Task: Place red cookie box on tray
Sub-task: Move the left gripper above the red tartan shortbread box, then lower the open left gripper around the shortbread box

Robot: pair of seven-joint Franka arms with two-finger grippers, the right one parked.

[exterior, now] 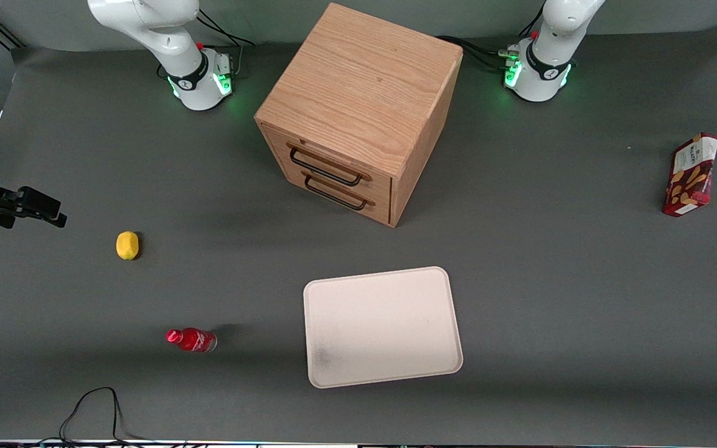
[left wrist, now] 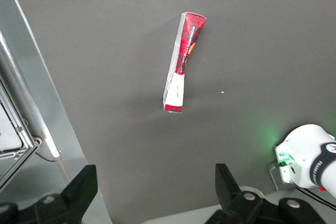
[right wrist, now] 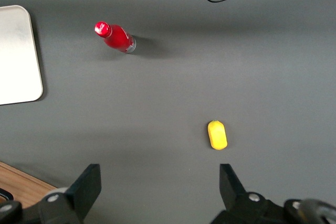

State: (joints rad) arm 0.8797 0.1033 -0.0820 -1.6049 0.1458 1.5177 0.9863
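The red cookie box (exterior: pixel 691 175) stands on its long narrow side on the grey mat toward the working arm's end of the table, near the mat's edge. In the left wrist view the box (left wrist: pixel 181 64) shows as a slim dark-red carton with a white end, well below the camera. My left gripper (left wrist: pixel 156 174) hangs high above the mat with its fingers (left wrist: pixel 86 182) spread wide and nothing between them; it is apart from the box and out of the front view. The pale pinkish-beige tray (exterior: pixel 383 323) lies bare, nearer the front camera than the cabinet.
A wooden two-drawer cabinet (exterior: pixel 358 112) stands mid-table. A yellow lemon (exterior: pixel 127 245) and a small red bottle (exterior: pixel 192 340) lie toward the parked arm's end. A metal frame (left wrist: pixel 31 119) borders the mat near the box, and a black cable (exterior: pixel 94 410) loops at the front edge.
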